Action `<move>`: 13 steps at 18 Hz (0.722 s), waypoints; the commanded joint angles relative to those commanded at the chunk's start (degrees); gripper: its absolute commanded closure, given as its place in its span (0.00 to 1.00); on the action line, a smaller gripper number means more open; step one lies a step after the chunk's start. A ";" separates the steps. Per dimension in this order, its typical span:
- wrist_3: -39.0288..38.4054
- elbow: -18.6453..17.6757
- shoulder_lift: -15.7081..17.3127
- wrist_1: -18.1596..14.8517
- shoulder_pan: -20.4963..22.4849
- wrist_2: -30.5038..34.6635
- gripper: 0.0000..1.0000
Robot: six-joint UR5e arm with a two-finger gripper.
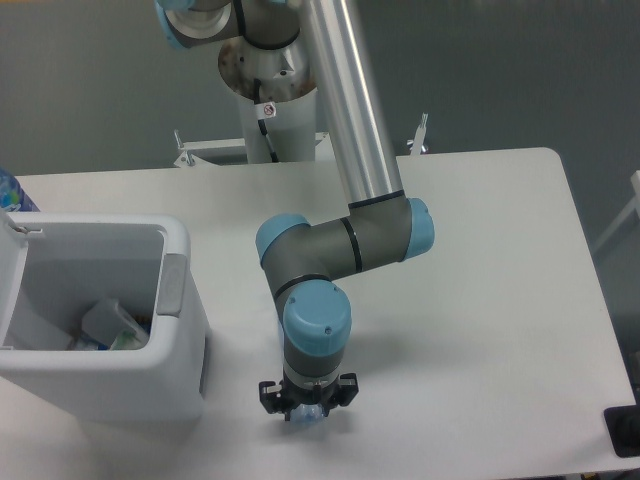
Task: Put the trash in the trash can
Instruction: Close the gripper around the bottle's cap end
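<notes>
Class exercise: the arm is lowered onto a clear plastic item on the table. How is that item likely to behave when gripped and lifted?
The clear plastic item looks thin-walled, so it probably weighs little and may crumple under the end effector. Its smooth surface could slip. Mostly hidden, so its shape is uncertain.

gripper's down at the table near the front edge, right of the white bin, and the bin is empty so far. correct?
Not quite. The fixed camera shows the white bin is not empty: at least one clear plastic piece already lies at its bottom. The rest holds: the gripper is down at the table near the front edge, right of the bin, with something clear and bluish between its fingers.
</notes>
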 joint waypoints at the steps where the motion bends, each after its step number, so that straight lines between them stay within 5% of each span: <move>1: 0.00 -0.09 0.09 0.00 0.00 0.00 0.40; 13: 0.97 0.09 2.45 -0.44 0.09 -0.09 0.45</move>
